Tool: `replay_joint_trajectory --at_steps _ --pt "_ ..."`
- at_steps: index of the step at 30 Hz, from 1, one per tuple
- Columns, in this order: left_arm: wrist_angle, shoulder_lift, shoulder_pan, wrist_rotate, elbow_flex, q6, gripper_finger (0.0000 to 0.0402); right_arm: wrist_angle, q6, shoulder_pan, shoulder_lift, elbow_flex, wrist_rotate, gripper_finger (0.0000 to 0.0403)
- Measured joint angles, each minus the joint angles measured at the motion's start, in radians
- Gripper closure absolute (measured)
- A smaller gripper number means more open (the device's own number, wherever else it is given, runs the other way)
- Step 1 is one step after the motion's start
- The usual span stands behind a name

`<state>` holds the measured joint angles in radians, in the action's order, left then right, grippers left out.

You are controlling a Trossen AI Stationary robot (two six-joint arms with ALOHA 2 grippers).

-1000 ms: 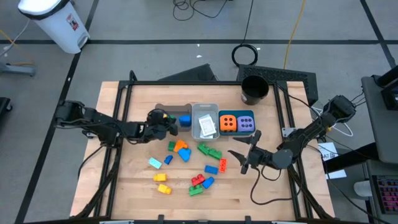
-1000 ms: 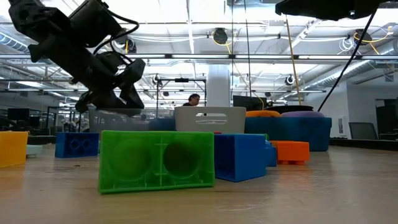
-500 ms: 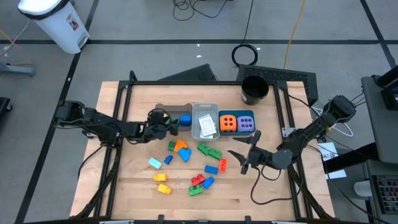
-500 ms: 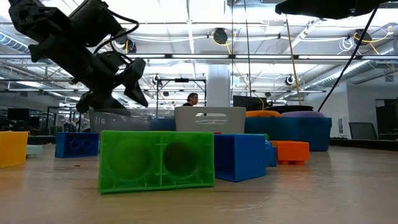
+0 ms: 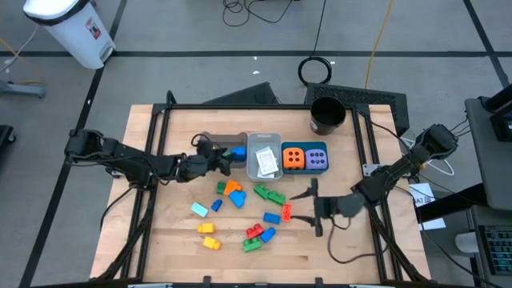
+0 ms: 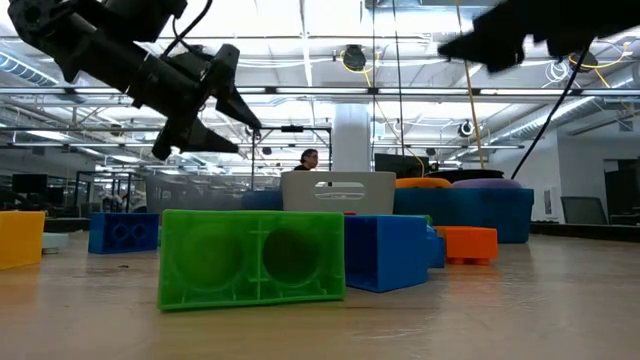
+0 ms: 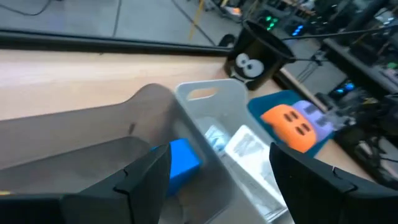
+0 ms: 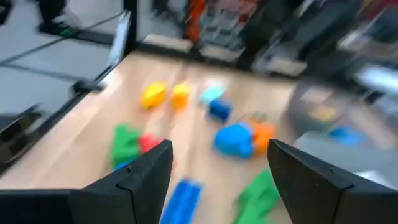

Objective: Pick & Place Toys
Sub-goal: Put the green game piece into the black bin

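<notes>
One blue brick (image 5: 238, 154) lay in the grey bin (image 5: 210, 142) under my wide, empty left claw (image 5: 226, 158), so I judged the drop done; next, my wide right claw (image 5: 314, 209) needed a loose desk brick.

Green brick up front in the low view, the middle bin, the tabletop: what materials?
Green brick: looks like moulded plastic, glossy, with hollow round sockets on its face.
Middle bin: grey-white plastic, probably; the wall looks solid and a handle slot is cut in.
Tabletop: pale wood, likely butcher block; plank seams show, matte finish.
</notes>
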<state>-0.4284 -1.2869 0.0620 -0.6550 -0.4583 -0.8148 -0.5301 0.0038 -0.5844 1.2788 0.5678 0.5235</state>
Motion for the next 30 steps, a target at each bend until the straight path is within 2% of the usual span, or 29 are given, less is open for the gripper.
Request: replay_joint_trajectory --at_steps 3,6,19,30 --pt "-0.004 0.001 0.0 0.001 0.0 0.0 0.0121 0.035 0.11 0.051 0.052 0.0 -0.119 0.0149" --pt "-0.004 0.001 0.0 0.001 0.0 -0.002 0.0121 0.034 0.159 0.095 0.119 0.0 -0.156 0.0149" --pt "0.0 0.001 0.0 0.036 0.0 -0.002 0.0121 0.228 0.194 0.213 0.394 0.199 -0.154 0.0149" --pt "0.004 0.001 0.006 0.054 0.0 -0.008 0.0121 0.303 0.198 0.238 0.438 0.236 -0.126 0.0149"
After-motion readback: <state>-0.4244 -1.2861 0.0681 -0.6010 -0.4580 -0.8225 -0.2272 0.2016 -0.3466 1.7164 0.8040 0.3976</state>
